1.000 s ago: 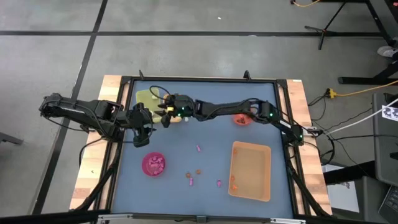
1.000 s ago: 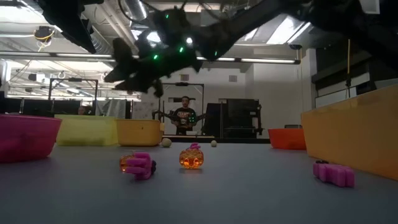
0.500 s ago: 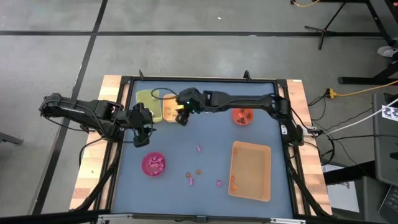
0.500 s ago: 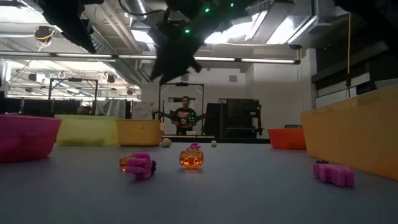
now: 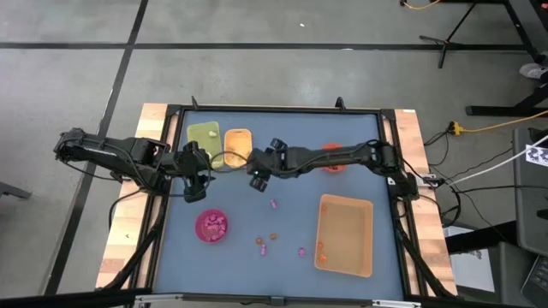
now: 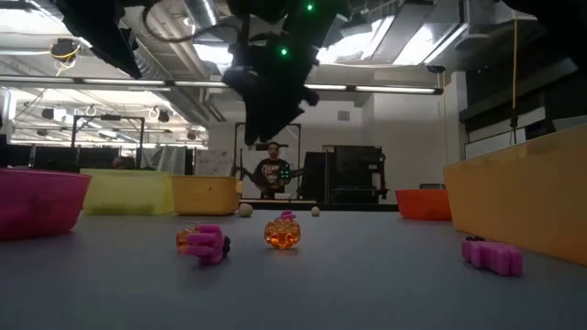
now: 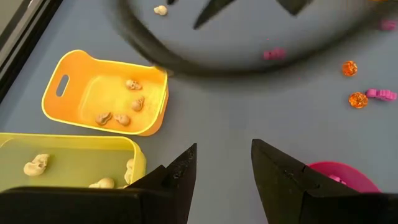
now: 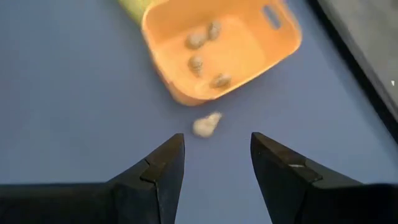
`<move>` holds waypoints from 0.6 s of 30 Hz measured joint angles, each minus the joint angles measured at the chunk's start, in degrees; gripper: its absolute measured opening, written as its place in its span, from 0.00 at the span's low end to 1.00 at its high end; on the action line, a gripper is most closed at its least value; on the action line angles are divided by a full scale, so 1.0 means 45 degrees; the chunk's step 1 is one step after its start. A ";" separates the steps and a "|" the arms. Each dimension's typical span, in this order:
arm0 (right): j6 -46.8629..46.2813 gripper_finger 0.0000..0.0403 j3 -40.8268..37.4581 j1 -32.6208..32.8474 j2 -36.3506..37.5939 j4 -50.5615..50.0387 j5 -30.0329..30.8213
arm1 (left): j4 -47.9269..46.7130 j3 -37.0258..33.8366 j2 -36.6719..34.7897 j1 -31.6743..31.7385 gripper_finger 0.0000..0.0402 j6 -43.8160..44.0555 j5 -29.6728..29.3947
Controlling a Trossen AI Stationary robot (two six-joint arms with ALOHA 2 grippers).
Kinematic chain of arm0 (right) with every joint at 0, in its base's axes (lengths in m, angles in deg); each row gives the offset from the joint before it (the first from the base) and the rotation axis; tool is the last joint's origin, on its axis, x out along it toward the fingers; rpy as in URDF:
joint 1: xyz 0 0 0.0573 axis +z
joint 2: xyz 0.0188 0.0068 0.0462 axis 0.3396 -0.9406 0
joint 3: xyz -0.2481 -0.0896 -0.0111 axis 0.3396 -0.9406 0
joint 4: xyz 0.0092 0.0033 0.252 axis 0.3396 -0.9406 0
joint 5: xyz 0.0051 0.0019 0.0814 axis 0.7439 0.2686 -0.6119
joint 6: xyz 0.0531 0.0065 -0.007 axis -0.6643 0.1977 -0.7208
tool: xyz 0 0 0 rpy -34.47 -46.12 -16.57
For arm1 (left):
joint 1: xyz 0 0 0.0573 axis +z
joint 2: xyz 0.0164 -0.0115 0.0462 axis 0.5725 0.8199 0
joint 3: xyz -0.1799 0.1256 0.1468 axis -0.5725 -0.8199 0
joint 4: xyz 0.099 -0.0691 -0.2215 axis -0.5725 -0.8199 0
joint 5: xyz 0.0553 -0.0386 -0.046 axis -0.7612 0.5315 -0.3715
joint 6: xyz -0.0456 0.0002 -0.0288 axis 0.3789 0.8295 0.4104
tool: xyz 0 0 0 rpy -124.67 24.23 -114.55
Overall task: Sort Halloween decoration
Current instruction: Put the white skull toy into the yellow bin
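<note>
High view showed the right gripper [image 5: 258,181] stretched across the blue bench [image 5: 342,184] from the right edge, hanging just beside the small orange tray [image 5: 237,145], while the left gripper [image 5: 192,193] waited near the bench's left side, above the round pink bowl [image 5: 211,226]. In the right wrist view the right jaws [image 8: 214,155] stood apart and held nothing, with a single cream-white skull [image 8: 207,124] lying on the bench just outside the orange tray [image 8: 242,62], in which four more small skulls [image 8: 205,50] rested. The left wrist view showed the left jaws [image 7: 224,168] also parted and empty, pointed at the bench between the orange tray [image 7: 87,118] and the pink bowl [image 7: 348,174]; cream skulls [image 7: 36,165] lay in the yellow-green tray [image 7: 124,146] next to it. Halloween decoration was spread over the bench: a magenta-pink trinket [image 5: 274,204] sat near the middle, and further pink and orange-brown trinkets [image 5: 274,236] lay between the pink bowl and the large tan tray [image 5: 346,235]. From the low view, an orange pumpkin-like trinket [image 6: 282,232] and a pink-and-orange pair [image 6: 204,243] sat in the foreground, a pink piece [image 6: 493,256] lay just beside the tan tray [image 6: 523,197], and a person [image 6: 272,171] stood in the room behind.
</note>
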 joint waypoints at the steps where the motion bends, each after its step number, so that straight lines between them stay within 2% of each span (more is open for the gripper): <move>1: 0.0051 0.45 -0.0005 0.0073 -0.0144 -0.0077 0.0003 | 0.0000 0.0000 -0.0001 0.0001 0.34 -0.0002 0.0000; 13: 0.0065 0.45 -0.0005 0.0295 -0.1936 0.0070 -0.0311 | -0.0046 0.0000 0.0000 -0.0003 0.34 -0.0002 0.0005; 18: 0.0066 0.45 -0.0010 0.0127 -0.2188 0.0503 -0.0262 | -0.0042 0.0000 0.0000 -0.0003 0.34 -0.0004 0.0005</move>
